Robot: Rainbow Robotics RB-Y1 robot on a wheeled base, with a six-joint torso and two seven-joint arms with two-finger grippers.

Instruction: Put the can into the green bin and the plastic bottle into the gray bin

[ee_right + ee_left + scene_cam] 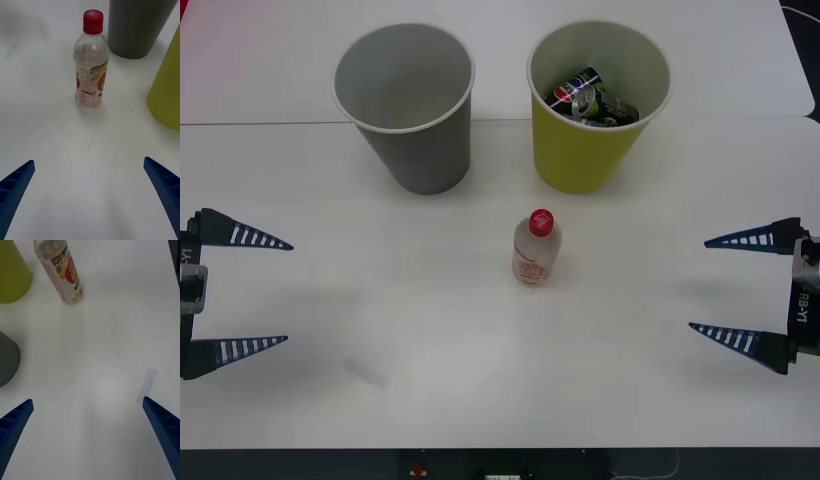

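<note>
White table (pixel 380 400) spreading across the whole front frame, dark strip running along its bottom edge. Left gripper (pixel 270 292) hovering at the far left edge, blue fingers (pixel 15 420) spread wide apart, holding nothing. Gray bin (pixel 405 105) standing upright at upper left of centre, showing no contents. Bottle (pixel 536 250) standing upright at mid-frame, red cap up, apart from both bins and both grippers. Green bin (pixel 595 110) sitting at upper right of centre, just beside the gray one, holding several cans. Right gripper (pixel 715 286) moving at the far right edge, fingers (pixel 165 183) likewise gaping, gripping nothing.
</note>
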